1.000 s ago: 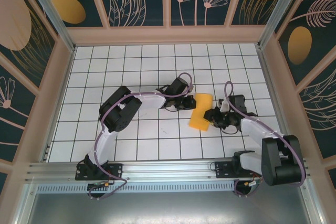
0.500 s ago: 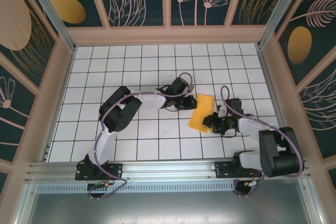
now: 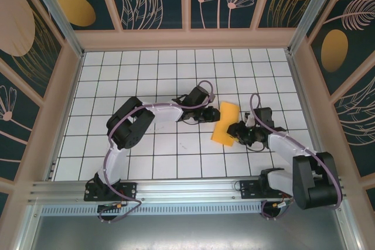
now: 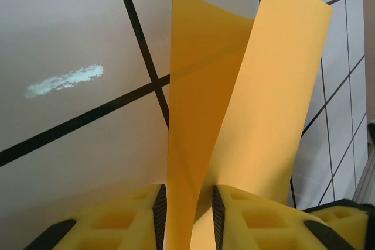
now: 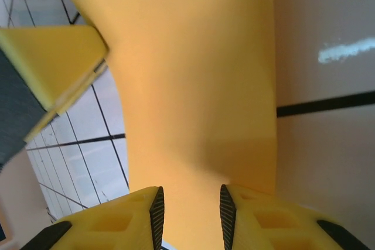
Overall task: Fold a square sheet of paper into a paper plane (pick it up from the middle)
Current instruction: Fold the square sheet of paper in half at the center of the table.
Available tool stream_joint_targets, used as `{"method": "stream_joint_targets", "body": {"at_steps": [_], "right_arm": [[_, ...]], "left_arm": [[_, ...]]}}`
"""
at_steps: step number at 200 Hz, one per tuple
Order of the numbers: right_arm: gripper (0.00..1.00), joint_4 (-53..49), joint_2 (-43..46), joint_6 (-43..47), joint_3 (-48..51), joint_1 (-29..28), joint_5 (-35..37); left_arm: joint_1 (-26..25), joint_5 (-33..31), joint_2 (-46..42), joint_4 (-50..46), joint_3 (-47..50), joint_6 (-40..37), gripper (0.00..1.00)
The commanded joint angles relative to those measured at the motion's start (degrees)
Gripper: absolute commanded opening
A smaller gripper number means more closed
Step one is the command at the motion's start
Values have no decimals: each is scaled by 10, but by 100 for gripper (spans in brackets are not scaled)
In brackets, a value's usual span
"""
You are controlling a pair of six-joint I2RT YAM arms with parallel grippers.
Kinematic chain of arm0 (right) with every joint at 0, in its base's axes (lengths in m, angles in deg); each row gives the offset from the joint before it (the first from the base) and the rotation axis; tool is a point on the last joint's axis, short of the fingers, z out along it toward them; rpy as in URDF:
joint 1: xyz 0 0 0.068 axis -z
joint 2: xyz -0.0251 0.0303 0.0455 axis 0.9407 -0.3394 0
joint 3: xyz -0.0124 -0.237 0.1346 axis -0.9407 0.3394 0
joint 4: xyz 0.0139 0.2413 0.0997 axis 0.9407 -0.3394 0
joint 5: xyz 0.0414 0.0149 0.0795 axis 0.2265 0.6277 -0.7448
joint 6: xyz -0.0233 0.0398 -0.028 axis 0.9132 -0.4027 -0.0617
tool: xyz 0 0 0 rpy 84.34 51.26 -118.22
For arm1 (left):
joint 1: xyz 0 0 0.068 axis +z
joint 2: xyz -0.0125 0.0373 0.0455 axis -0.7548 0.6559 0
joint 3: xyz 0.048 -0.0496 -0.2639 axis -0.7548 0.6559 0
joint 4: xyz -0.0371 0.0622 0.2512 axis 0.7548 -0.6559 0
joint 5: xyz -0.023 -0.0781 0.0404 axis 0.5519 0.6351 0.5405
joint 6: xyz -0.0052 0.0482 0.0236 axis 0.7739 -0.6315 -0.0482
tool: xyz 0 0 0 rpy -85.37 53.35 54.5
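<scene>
The square sheet of paper (image 3: pixel 224 123) is orange-yellow and bent into a loose fold, partly raised off the white grid table between the two grippers. My left gripper (image 3: pixel 209 115) is part open around its upper left edge. In the left wrist view the paper (image 4: pixel 263 86) rises twisted in two flaps from between the left gripper's (image 4: pixel 187 215) pads, touching both. My right gripper (image 3: pixel 236 129) sits at the sheet's lower right edge. In the right wrist view the paper (image 5: pixel 193 86) runs down between the right gripper's (image 5: pixel 190 221) parted jaws.
A yellow finger of the left gripper (image 5: pixel 47 62) shows at the far side of the sheet in the right wrist view. Wooden walls (image 3: pixel 187 39) ring the tiled table (image 3: pixel 146 74). A white scuff (image 4: pixel 64 80) marks a tile beside the paper.
The right gripper dipped toward the near edge and the paper, then came back to about where it was. The left arm's elbow shifted slightly left. The paper is not held now.
</scene>
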Motion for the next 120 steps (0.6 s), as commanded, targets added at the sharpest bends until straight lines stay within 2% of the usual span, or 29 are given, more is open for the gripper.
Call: {"method": "stream_joint_targets", "body": {"at_steps": [1, 15, 77, 120], "right_arm": [[35, 3, -3, -14, -20, -3, 15], [35, 14, -12, -20, -21, -2, 17], [34, 27, -22, -28, -36, -3, 27], [33, 0, -7, -10, -28, -3, 2]], "left_arm": [[2, 19, -21, 29, 5, 7, 31], [2, 26, -16, 37, 3, 9, 25], [2, 25, 1, 33, -15, -5, 7], [2, 1, 28, -1, -47, -37, 4]]}}
